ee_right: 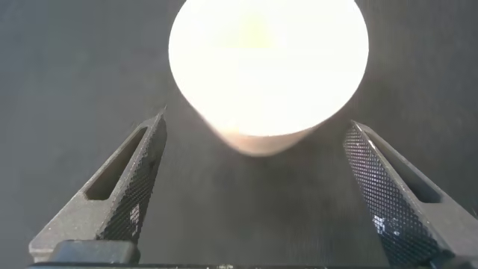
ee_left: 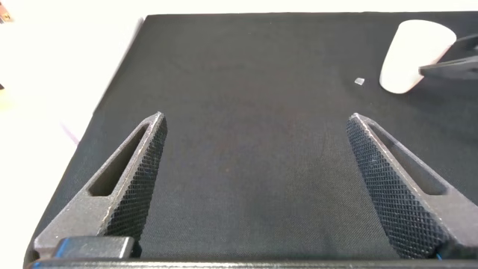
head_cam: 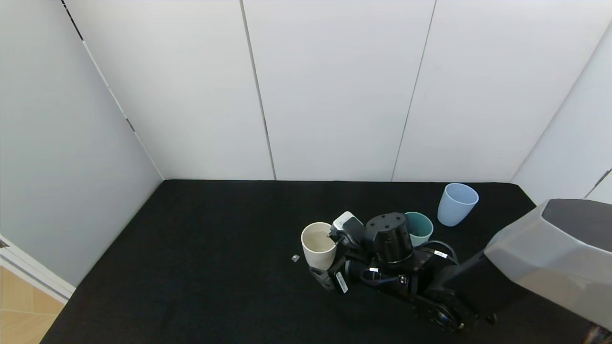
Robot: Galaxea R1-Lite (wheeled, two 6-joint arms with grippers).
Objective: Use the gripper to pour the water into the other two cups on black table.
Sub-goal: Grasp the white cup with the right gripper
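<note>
1. Right gripper: fingers spread wide, holding nothing. It sits low over the tabletop, beside the cream cup, one finger on each side of the cup, no contact visible.
2. Cream cup: upright; no water can be made out inside.
3. Teal cup: upright, partly hidden behind the right arm.
4. Blue cup: upright, just beyond the teal cup, nearer the back wall.
5. Left gripper: fingers wide apart, empty, above bare tabletop well apart from the cream cup.
</note>
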